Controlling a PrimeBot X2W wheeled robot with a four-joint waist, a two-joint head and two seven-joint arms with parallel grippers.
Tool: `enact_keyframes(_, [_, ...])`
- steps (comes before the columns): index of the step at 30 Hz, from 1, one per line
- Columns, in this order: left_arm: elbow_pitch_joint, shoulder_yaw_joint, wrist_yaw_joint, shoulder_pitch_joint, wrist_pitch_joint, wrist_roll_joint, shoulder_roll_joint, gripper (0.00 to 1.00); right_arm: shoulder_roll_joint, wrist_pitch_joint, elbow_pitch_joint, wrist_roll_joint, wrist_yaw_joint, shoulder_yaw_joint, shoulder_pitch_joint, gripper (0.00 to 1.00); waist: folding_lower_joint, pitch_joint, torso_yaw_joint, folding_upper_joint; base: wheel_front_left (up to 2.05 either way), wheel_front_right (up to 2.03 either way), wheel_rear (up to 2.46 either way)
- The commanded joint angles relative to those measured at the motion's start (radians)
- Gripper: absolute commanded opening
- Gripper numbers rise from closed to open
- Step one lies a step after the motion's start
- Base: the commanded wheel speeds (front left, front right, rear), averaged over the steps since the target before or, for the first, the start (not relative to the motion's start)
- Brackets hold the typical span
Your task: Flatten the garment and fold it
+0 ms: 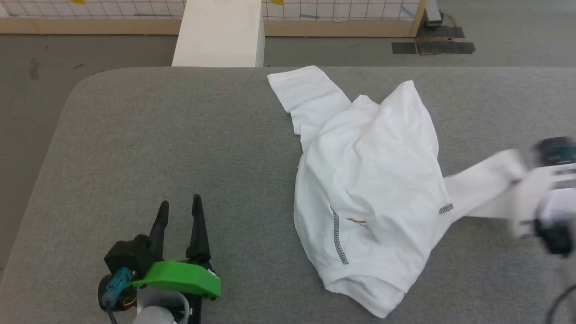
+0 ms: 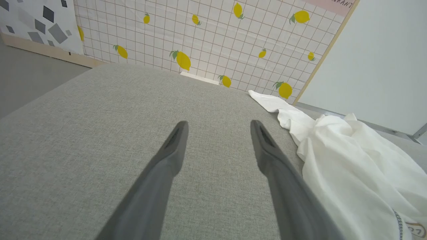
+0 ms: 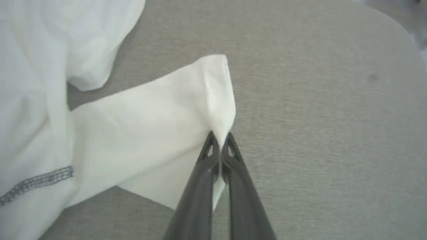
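The garment (image 1: 373,189), a white thin shirt with dark grey zigzag seams, lies crumpled on the right half of the grey table (image 1: 180,148). One sleeve reaches toward the far edge, the other stretches right. My right gripper (image 3: 220,140) is shut on the cuff end of that right sleeve (image 3: 186,110), lifting the fabric slightly. In the head view the right wrist (image 1: 546,198) is a blur at the right edge. My left gripper (image 1: 180,211) stands open over bare table at the lower left, well apart from the garment (image 2: 350,160); its fingers (image 2: 173,146) hold nothing.
A rigid white box (image 1: 220,33) stands on the floor beyond the table's far edge. Behind it is a tiled wall panel with lemon prints (image 2: 206,43). The table's left corner is rounded. Bare grey surface spreads left of the garment.
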Motion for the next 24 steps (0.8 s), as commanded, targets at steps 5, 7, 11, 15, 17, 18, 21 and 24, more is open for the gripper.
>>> enact_keyframes(5, [0.009, 0.003, -0.014, -0.007, -0.005, 0.009, -0.008, 1.0, -0.125, 0.01, -0.025, -0.045, -0.002, -0.232, 0.033, 0.0, 0.0, -0.006, -0.019, 0.0, 0.0, 0.0, 0.0])
enact_keyframes(7, [0.014, 0.005, -0.016, -0.006, -0.005, 0.008, -0.01, 1.0, -0.134, 0.017, -0.031, -0.069, -0.002, -0.326, 0.059, 0.0, 0.0, -0.007, -0.026, 0.0, 0.0, 0.0, 0.0])
enact_keyframes(11, [0.028, 0.001, -0.021, -0.005, -0.005, 0.008, -0.01, 1.0, -0.13, 0.011, -0.05, -0.141, -0.002, -0.528, 0.102, 0.0, 0.0, -0.01, -0.035, 0.0, 0.0, 0.0, 0.0])
enact_keyframes(15, [0.037, -0.005, -0.025, -0.01, -0.002, 0.01, -0.002, 1.0, -0.117, -0.026, -0.083, -0.233, -0.002, -0.705, 0.105, 0.0, 0.0, -0.015, -0.041, 0.0, 0.0, 0.0, 0.0])
enact_keyframes(17, [0.038, -0.006, -0.024, -0.012, 0.001, 0.01, 0.001, 1.0, -0.114, -0.048, -0.096, -0.269, -0.002, -0.749, 0.104, 0.0, 0.0, -0.018, -0.045, 0.0, 0.0, 0.0, 0.0])
enact_keyframes(18, [0.038, -0.006, -0.024, -0.013, 0.002, 0.009, 0.003, 1.0, -0.11, -0.056, -0.097, -0.279, -0.002, -0.763, 0.102, 0.0, 0.0, -0.02, -0.047, 0.0, 0.0, 0.0, 0.0])
enact_keyframes(21, [0.037, -0.009, -0.024, -0.014, 0.005, 0.008, 0.004, 1.0, -0.09, -0.08, -0.097, -0.293, -0.002, -0.788, 0.088, 1.0, 0.0, -0.023, -0.054, 0.0, 0.0, 0.0, 0.0])
enact_keyframes(24, [0.038, -0.012, -0.023, -0.011, 0.006, 0.005, 0.004, 1.0, -0.067, -0.136, -0.109, -0.271, -0.002, -0.772, 0.071, 1.0, 0.0, -0.029, -0.063, 0.0, 0.0, 0.0, 0.0])
